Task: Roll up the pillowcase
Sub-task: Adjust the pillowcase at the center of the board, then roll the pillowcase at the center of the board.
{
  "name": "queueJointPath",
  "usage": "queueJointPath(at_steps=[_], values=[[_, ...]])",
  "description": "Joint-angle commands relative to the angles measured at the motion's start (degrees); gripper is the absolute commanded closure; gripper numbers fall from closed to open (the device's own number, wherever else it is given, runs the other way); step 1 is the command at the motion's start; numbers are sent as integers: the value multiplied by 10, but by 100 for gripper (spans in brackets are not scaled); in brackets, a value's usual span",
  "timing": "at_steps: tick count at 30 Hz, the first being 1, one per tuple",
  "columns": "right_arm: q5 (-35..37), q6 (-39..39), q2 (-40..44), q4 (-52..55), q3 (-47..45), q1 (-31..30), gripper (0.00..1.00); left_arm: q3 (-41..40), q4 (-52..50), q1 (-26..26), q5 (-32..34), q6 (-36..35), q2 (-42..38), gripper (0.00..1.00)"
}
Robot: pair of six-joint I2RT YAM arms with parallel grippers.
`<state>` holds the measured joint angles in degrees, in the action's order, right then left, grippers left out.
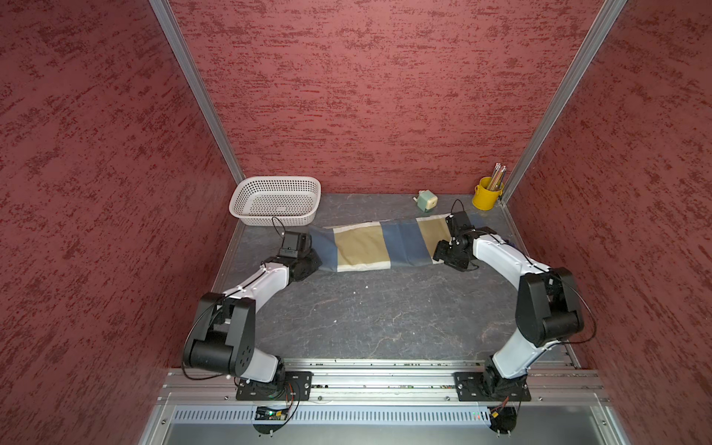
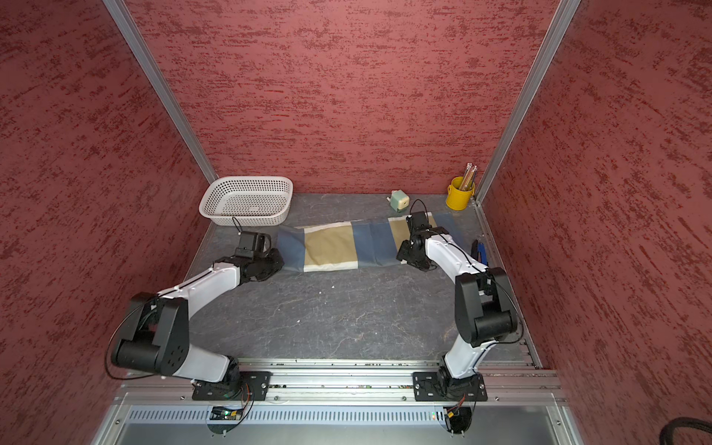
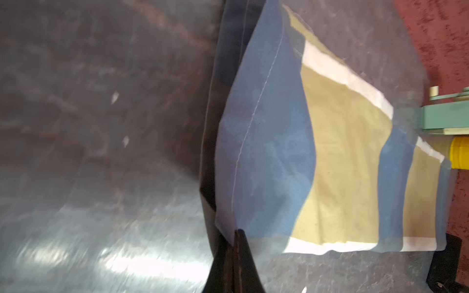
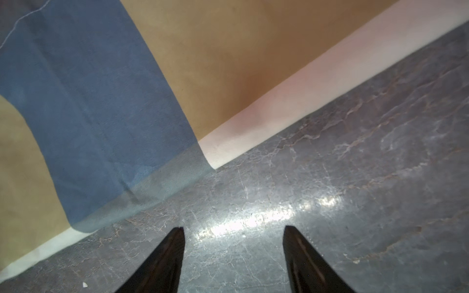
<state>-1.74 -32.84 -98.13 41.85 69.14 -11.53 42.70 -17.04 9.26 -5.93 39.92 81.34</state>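
Now pillowcase [image 1: 377, 244] lies folded on tabletop [image 1: 366, 308] beside white basket [image 1: 275, 200]. Corner nearest basket pinched by left fingers [image 3: 239, 256]; right fingers [image 4: 170, 253] wide, empty, at far end. Likely limp, light: grip corners.

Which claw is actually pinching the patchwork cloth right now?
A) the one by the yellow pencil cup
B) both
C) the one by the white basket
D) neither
C: the left gripper, the one by the white basket, is shut on a corner of the pillowcase. The right gripper stands open over bare table, just short of the cloth's edge.
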Motion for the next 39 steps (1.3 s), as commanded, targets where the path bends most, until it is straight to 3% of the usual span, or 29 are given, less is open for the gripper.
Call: queueJointPath(at_steps=[1,6,11,19,24,29,30,34,37,39], values=[[-13,-13,-25,-13,11,-3,36,-75,-52,13,40,63,-65,100],[-22,-12,-72,-38,28,-14,43,-169,-24,44,33,95,-116,100],[-18,-7,-109,-26,60,-38,45,-150,-70,73,77,111,-104,100],[49,36,-62,45,97,-73,40,-131,-191,33,151,130,-197,100],[-40,155,-82,80,191,-138,40,-144,-183,-2,117,96,-211,100],[-138,159,-186,92,325,-228,50,-157,-161,1,100,95,-207,100],[-147,159,-209,95,354,-247,55,-158,-161,0,101,96,-208,97],[-205,141,-317,110,496,-316,76,-161,-182,-2,108,109,-236,46],[-239,105,-383,105,575,-340,96,-159,-190,-2,116,104,-284,39],[-248,85,-408,93,598,-346,100,-151,-194,-16,112,90,-302,38]])
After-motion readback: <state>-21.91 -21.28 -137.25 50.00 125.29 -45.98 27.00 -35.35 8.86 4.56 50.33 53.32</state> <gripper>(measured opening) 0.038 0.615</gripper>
